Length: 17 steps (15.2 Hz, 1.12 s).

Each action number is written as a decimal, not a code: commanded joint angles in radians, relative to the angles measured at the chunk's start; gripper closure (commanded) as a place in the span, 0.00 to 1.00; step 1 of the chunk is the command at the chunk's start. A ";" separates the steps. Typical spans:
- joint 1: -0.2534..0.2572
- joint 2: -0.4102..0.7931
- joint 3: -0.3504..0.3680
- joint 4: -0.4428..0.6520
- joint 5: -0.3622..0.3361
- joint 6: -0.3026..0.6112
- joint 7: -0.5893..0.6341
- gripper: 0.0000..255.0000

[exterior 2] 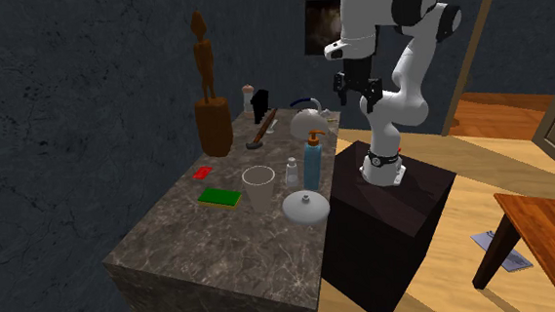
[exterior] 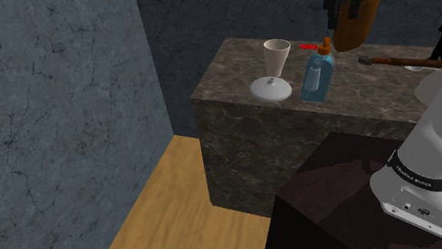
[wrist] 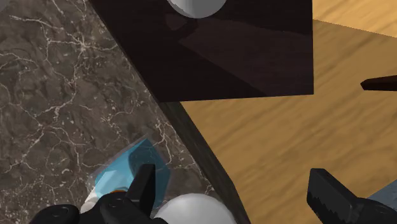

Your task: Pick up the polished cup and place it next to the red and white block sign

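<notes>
In the second exterior view, a small red block [exterior 2: 203, 172] lies at 10 o'clock of the pale cup [exterior 2: 259, 187]. The cup stands upright mid-desk, with bare marble desk [exterior 2: 202, 252] toward 7 o'clock. A white domed lid [exterior 2: 306, 207] sits at its 4 o'clock, by the desk's edge. A blue pump bottle [exterior 2: 313, 158] stands at 2 o'clock. The claw [exterior 2: 355, 99] hangs high above that edge, fingers apart, clasping nothing.

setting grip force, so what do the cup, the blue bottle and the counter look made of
Cup: plain off-white, matte, no shine or grain; ceramic or plastic, cannot tell.
Blue bottle: pale blue body that looks translucent, orange pump; probably plastic, maybe glass.
Counter: dark grey-brown with pale veins, like marble or similar stone.
</notes>
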State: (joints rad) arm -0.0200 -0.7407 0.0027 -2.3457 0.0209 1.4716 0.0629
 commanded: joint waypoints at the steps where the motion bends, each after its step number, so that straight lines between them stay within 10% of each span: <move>1: 0.000 0.000 0.000 0.000 0.000 0.000 0.000 0.00; 17: -0.039 0.452 -0.231 0.120 -0.021 0.403 -0.313 0.00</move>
State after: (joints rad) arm -0.0576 -0.3210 -0.2158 -2.2346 -0.0065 1.8464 -0.2284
